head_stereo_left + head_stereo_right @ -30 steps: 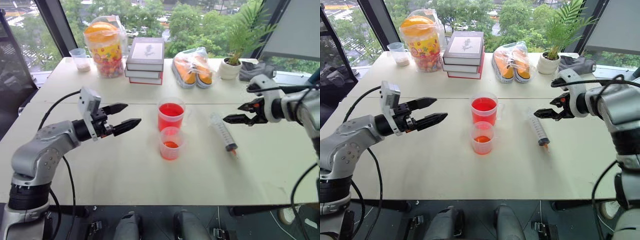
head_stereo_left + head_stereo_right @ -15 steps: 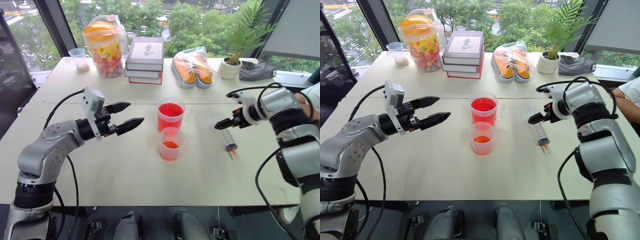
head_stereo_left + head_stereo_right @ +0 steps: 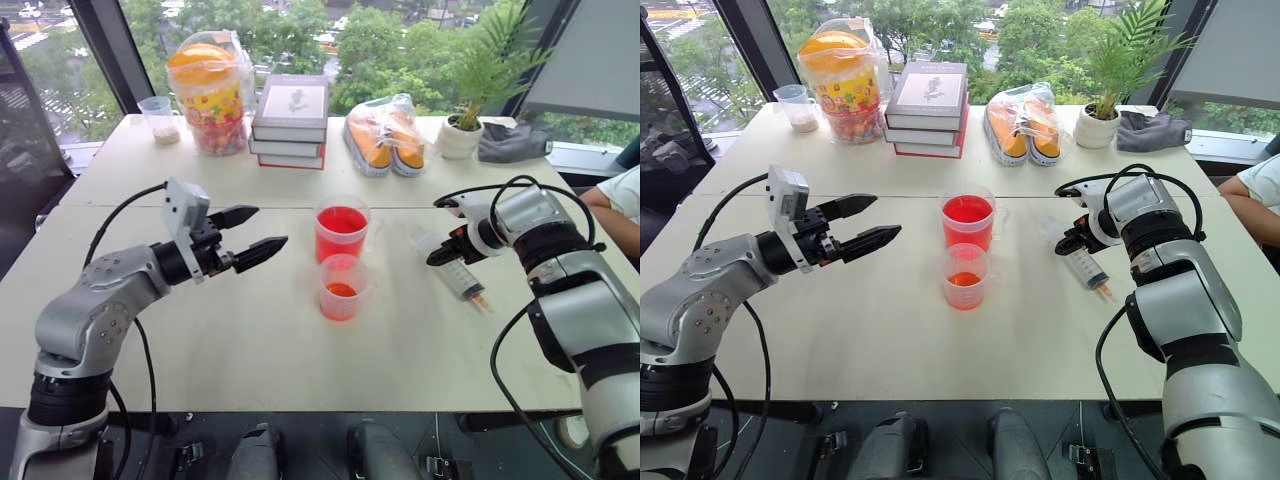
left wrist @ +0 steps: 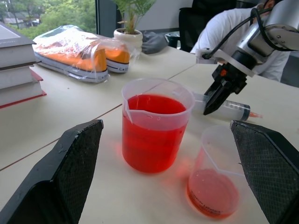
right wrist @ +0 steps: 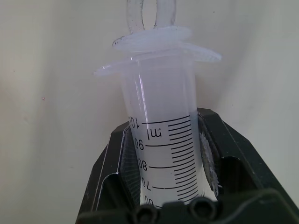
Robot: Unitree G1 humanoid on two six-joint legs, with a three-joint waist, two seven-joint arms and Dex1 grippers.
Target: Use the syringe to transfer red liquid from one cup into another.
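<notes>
On the pale table [image 3: 250, 340], your right gripper [image 3: 446, 253] clamps the syringe [image 3: 458, 275]; lift it toward the larger cup [image 3: 342, 229], left gripper [image 3: 250, 234] spread empty.

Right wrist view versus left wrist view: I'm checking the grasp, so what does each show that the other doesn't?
Right wrist view: the volume marks on the syringe barrel and the flange, seen close between the right end effector's fingers. Left wrist view: the larger cup of red liquid, the smaller cup, shoes, plant pot. Both: the right end effector shut on the syringe.
</notes>
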